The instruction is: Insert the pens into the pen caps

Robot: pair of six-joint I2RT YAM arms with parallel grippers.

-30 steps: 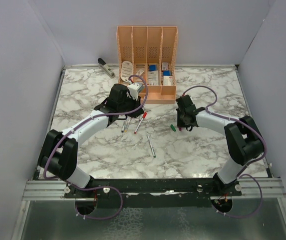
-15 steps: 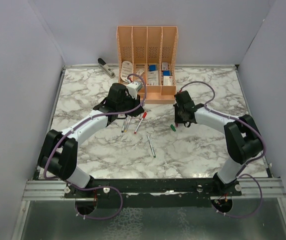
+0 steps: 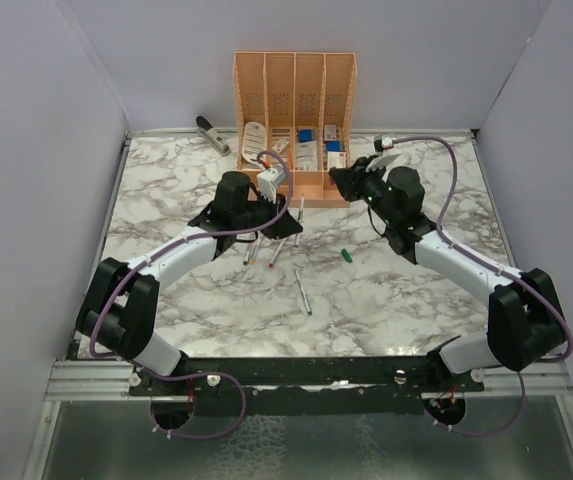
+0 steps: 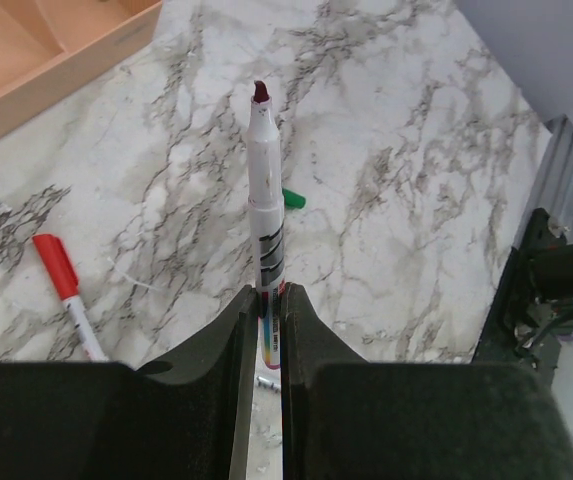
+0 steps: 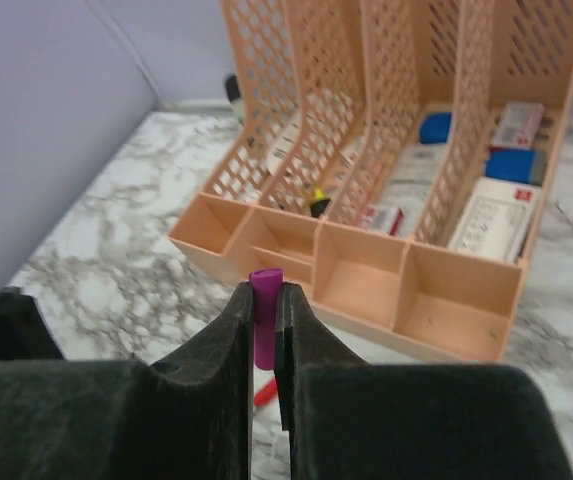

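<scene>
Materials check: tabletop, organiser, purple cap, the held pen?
Tabletop: white with grey marble veining and a slight sheen. It could be stone or printed laminate; cannot tell.
Organiser: matte peach plastic, judging by its thin perforated walls.
Purple cap: opaque and smooth, probably plastic.
Pen: pale barrel with a printed band and faint gloss, likely plastic.

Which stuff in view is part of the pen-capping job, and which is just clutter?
Job:
- dark-tipped pen, held in left gripper
- purple cap, held in right gripper
- green cap
- red-capped pen
- uncapped pen

Clutter:
- peach organiser and its contents
- grey stapler
</scene>
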